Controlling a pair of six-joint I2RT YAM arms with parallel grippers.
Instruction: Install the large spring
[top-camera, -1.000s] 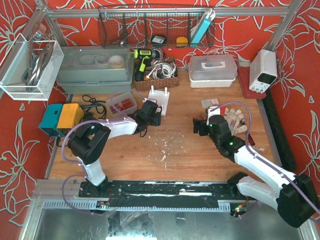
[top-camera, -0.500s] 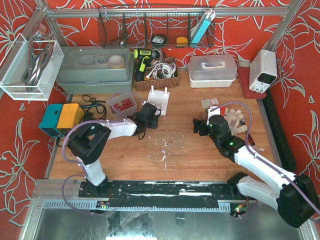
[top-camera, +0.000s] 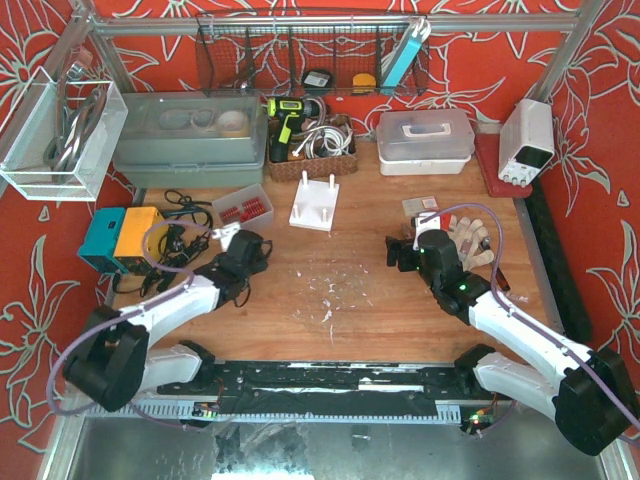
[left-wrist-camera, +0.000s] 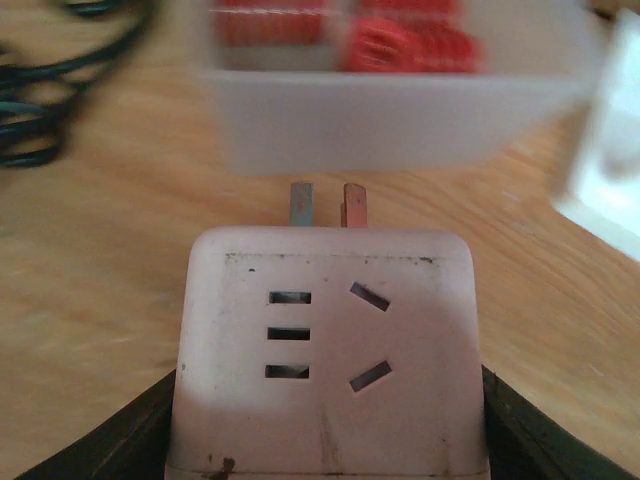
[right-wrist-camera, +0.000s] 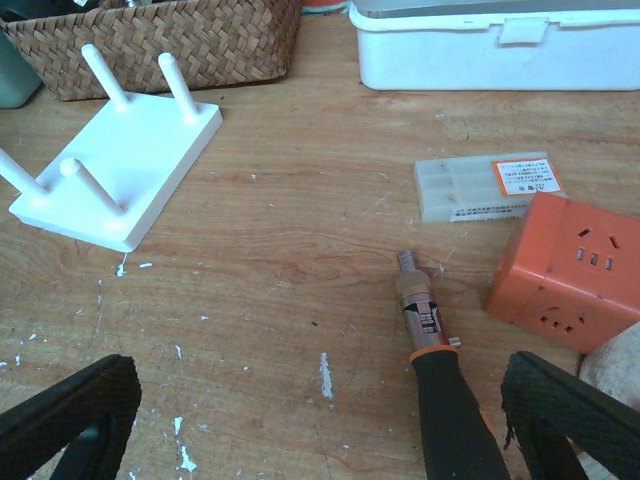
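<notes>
White plug adapter (left-wrist-camera: 325, 350) pinched between left gripper (left-wrist-camera: 328, 430) fingers, prongs toward clear box (left-wrist-camera: 400, 120) holding red parts. Right gripper (right-wrist-camera: 320, 420) fingers spread wide above wooden table (right-wrist-camera: 300, 250), screwdriver (right-wrist-camera: 440, 400) lying between them. White peg base (right-wrist-camera: 120, 170) beside wicker basket (right-wrist-camera: 150, 40). Cannot make out large spring.

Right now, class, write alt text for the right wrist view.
A screwdriver lies on a wooden table inside the open right gripper, tip pointing away. A white peg board sits upper left, an orange socket cube at right.
</notes>
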